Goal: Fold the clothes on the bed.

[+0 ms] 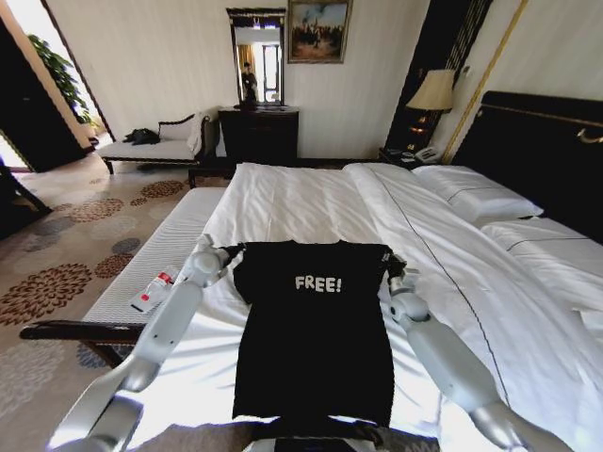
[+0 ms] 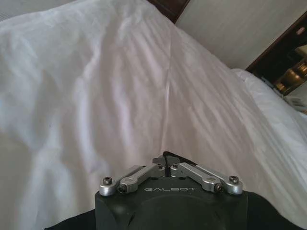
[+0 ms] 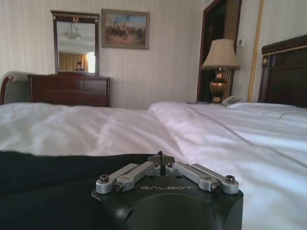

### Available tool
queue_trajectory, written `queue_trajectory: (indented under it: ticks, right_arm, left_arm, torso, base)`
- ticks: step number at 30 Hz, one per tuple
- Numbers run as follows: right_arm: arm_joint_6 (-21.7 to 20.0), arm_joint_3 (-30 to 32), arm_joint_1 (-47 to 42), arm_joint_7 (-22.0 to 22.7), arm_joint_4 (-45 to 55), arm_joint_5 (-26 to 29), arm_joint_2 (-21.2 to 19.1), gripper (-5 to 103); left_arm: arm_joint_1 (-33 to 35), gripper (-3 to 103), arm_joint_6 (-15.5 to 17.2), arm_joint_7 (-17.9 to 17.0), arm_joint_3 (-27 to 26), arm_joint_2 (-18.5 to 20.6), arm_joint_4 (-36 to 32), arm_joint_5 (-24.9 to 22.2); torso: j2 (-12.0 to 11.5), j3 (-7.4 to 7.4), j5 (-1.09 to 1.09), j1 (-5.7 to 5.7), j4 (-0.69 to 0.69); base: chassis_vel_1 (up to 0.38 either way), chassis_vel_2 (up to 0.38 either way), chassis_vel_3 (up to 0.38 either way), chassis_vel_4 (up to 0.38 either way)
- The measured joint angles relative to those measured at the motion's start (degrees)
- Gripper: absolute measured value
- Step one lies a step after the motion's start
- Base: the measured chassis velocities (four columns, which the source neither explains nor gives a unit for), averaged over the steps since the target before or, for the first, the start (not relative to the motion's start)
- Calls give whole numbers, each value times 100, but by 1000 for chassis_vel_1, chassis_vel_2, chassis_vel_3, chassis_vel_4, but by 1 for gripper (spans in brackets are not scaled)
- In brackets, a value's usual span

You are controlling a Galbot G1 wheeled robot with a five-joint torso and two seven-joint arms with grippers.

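Observation:
The clothes are one black T-shirt (image 1: 311,339) with white "FREE!" lettering, chest up with its upper part held raised off the white bed (image 1: 301,198), its top edge stretched straight between my two grippers. My left gripper (image 1: 231,250) is at the shirt's left shoulder corner. In the left wrist view the left gripper (image 2: 165,160) has its fingers pinched together over the duvet, with black cloth (image 2: 72,223) under it. My right gripper (image 1: 391,266) is at the right shoulder corner. In the right wrist view the right gripper (image 3: 160,160) is likewise shut, with black cloth (image 3: 48,177) beside it.
A white-cushioned bench (image 1: 160,254) runs along the bed's left side with a small red-and-white item (image 1: 153,290) on it. Pillows (image 1: 476,198) and a dark headboard (image 1: 546,151) lie to the right. A dresser (image 1: 259,132), lamp (image 1: 433,94) and chaise (image 1: 155,146) stand at the far wall.

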Motion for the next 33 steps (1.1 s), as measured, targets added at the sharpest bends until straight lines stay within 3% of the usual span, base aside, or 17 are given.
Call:
queue_trajectory:
  ticks: [5,16,19,21,23,24,26,27,28,30,32,33]
  right_arm:
    - [133,-295,261,-20,-467,-175,345,0]
    - [200,-346,288,140,-663,-367,418,-3]
    - [502,-102,96,33,-184,-344,352,13]
    - [583,-6,21,-15,-36,-325,323,19]
    - [732,388,-260,-96,400,-248,229,19]
    - [762,642,-461,-106,634,-153,178,29]
    - [763,848,-627,-103,809,-35,144,35]
    - [759,935,-698,-99,886,15,131,35]
    - [593,1368,-1060,-71,1253,367,61,46]
    - [461,1562,-1265,-40,1443,574,25,46]
    - [138,1965,-1784,18,1938,1165,-21,57]
    - [138,1965,-1784,18,1938,1165,-21,57]
  left_arm:
    - [93,0,-83,16,248,-128,300,284]
    - [252,-2,-261,-67,215,-267,402,342]
    - [416,15,-232,-191,2,-148,31,109]
    - [465,15,-233,-208,-61,-109,-66,73]
    - [657,25,-238,-261,-308,11,-417,-26]
    - [795,30,-238,-291,-483,92,-629,-71]
    - [944,36,-229,-324,-661,161,-838,-123]
    - [1013,36,-224,-332,-744,187,-938,-150]
    - [1376,42,-135,-424,-1166,341,-1397,-317]
    - [1545,47,-108,-452,-1337,419,-1578,-388]
    - [2067,58,35,-557,-1726,590,-2099,-555]
    - [2067,58,35,-557,-1726,590,-2099,-555]
  torso:
    - [0,0,0,-1,3]
    - [0,-1,-1,-1,1]
    - [0,-2,-1,-1,2]
    - [0,-2,-1,-1,2]
    - [1,-2,-1,-3,4]
    - [1,-3,-2,-3,1]
    - [1,-3,-2,-3,-1]
    - [0,-3,-2,-3,0]
    - [1,-3,-1,-3,0]
    - [1,-4,-1,-3,1]
    - [0,-3,2,-3,2]
    - [0,-3,2,-3,2]
  base:
    - [0,0,0,0]
    - [0,0,0,0]
    - [0,0,0,0]
    - [0,0,0,0]
    - [0,0,0,0]
    - [0,0,0,0]
    - [0,0,0,0]
    - [0,0,0,0]
    - [0,0,0,0]
    - [0,0,0,0]
    - [0,0,0,0]
    - [0,0,0,0]
